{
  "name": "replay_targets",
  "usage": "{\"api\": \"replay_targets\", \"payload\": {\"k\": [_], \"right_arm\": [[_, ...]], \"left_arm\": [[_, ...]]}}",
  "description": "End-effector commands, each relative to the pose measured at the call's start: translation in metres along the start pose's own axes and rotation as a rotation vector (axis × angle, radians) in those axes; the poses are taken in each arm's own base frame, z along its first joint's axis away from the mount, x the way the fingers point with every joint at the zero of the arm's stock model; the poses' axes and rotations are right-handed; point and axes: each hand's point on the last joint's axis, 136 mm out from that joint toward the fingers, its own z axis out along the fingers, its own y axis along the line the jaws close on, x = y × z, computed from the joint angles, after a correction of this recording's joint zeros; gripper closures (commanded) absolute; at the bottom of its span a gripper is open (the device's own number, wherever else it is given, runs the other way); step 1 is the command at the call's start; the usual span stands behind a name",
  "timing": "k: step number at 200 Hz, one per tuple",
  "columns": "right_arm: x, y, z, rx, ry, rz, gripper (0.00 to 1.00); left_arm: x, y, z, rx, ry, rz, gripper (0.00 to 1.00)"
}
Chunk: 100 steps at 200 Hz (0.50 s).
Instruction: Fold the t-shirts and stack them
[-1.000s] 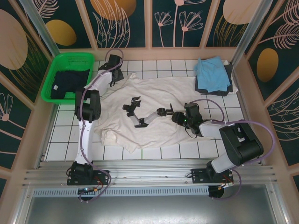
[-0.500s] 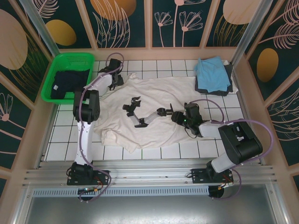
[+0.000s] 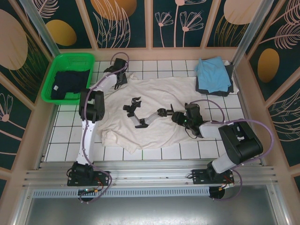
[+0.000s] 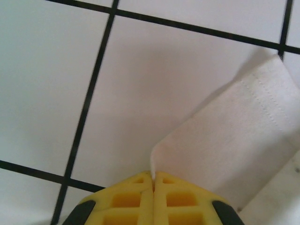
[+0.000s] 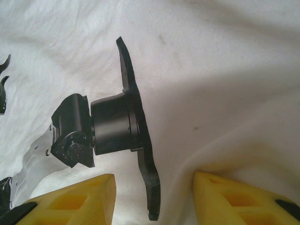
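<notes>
The large cream-white t-shirt (image 3: 159, 93) lies spread over the middle of the tiled table, with a black and silver print (image 3: 140, 115) on it. My left gripper (image 3: 123, 78) reaches to the shirt's far left sleeve. In the left wrist view its yellow fingertips (image 4: 140, 187) are shut on the edge of that sleeve (image 4: 234, 140). My right gripper (image 3: 174, 117) rests low on the shirt's middle. There its fingers (image 5: 75, 197) stand apart over the cloth (image 5: 211, 70), and a raised fold runs beside the right one. A light blue shirt (image 3: 213, 72) lies folded on a dark grey one (image 3: 206, 90) at the back right.
A green mesh basket (image 3: 70, 57) at the back left holds a dark navy shirt (image 3: 68, 82). Wooden rails and patterned walls close in the table (image 3: 70, 136) on three sides. Bare white tiles show along the left side and the near edge.
My left gripper has come down a little and closed on the sleeve's edge. The right arm has stayed still.
</notes>
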Motion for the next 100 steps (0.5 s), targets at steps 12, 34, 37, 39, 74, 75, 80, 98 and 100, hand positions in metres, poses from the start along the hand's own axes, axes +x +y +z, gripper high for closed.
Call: {"api": "replay_targets", "payload": {"k": [12,34,37,39,74,75,80,98,100], "right_arm": [[0.047,-0.029,0.003,0.1,0.168,0.031,0.53],[0.048,-0.024,0.004,0.086,0.171,0.038,0.54],[0.048,-0.023,0.004,0.082,0.172,0.039,0.54],[0.048,-0.023,0.005,0.081,0.172,0.039,0.54],[0.053,-0.003,0.013,0.044,0.191,0.029,0.54],[0.053,-0.002,0.014,0.041,0.19,0.027,0.54],[0.054,0.004,0.016,0.033,0.195,0.019,0.54],[0.055,0.016,0.026,0.031,0.215,0.002,0.54],[0.054,0.017,0.026,0.032,0.215,0.0,0.54]], "left_arm": [[-0.073,0.035,-0.039,-0.102,-0.144,-0.035,1.0],[-0.118,0.053,-0.073,-0.126,-0.276,-0.065,1.0],[-0.122,0.055,-0.075,-0.128,-0.289,-0.067,1.0],[-0.124,0.056,-0.076,-0.128,-0.298,-0.067,0.99],[-0.123,0.07,-0.069,-0.194,-0.305,-0.054,0.4],[-0.122,0.07,-0.068,-0.195,-0.302,-0.053,0.4],[-0.119,0.071,-0.067,-0.201,-0.291,-0.054,0.39],[-0.108,0.079,-0.07,-0.226,-0.245,-0.072,0.35],[-0.106,0.079,-0.07,-0.225,-0.238,-0.074,0.35]]}}
